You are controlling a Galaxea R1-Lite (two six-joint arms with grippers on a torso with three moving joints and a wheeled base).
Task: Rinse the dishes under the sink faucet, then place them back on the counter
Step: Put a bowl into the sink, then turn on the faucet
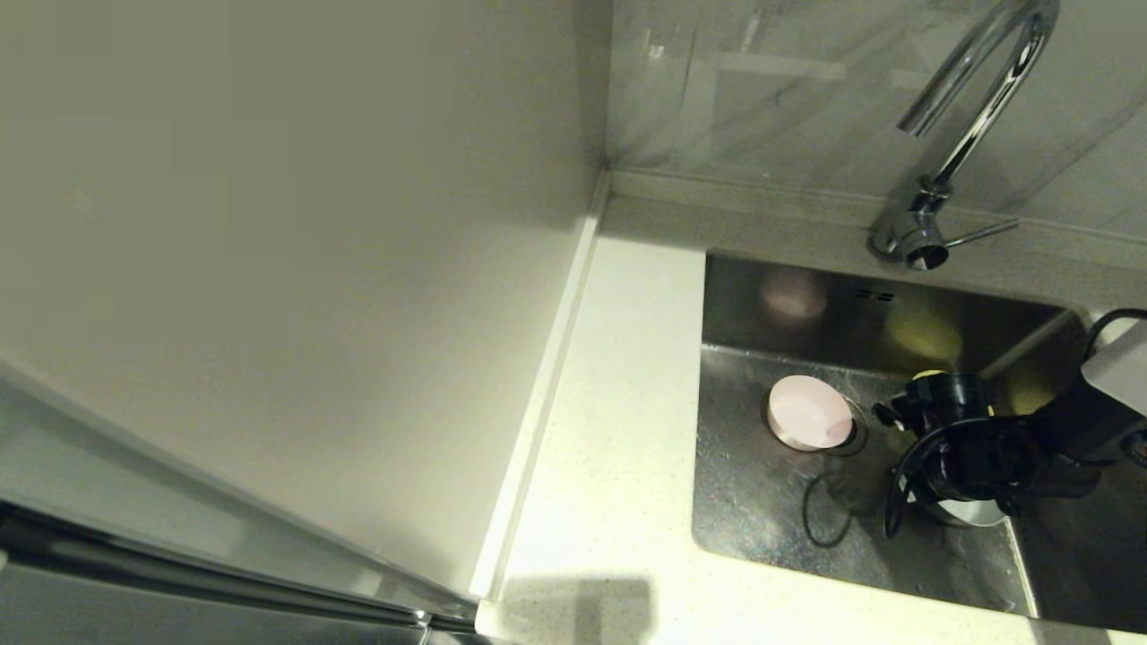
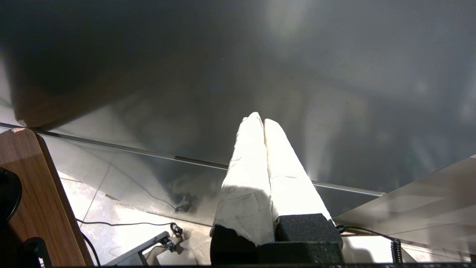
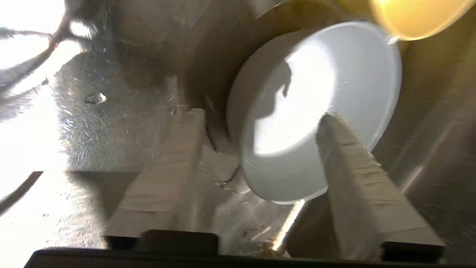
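The grey-blue bowl (image 3: 319, 108) lies tilted on the floor of the steel sink (image 1: 762, 502). My right gripper (image 3: 260, 115) is open and straddles the bowl's near wall, with one finger (image 3: 346, 160) inside the bowl and the other (image 3: 174, 156) outside it. In the head view only an edge of the grey-blue bowl (image 1: 972, 512) shows under the black wrist. Behind it, the yellow bowl (image 3: 412, 15) is mostly hidden. The pale pink bowl (image 1: 811, 412) sits mid-sink. The chrome faucet (image 1: 977, 116) arches above. My left gripper (image 2: 260, 120) is shut, empty and parked.
The white speckled counter (image 1: 618, 403) runs along the sink's left, ending at a plain off-white panel (image 1: 269, 269). A black cable (image 1: 829, 515) loops over the sink floor. The faucet's thin side lever (image 1: 981, 233) sticks out to the right.
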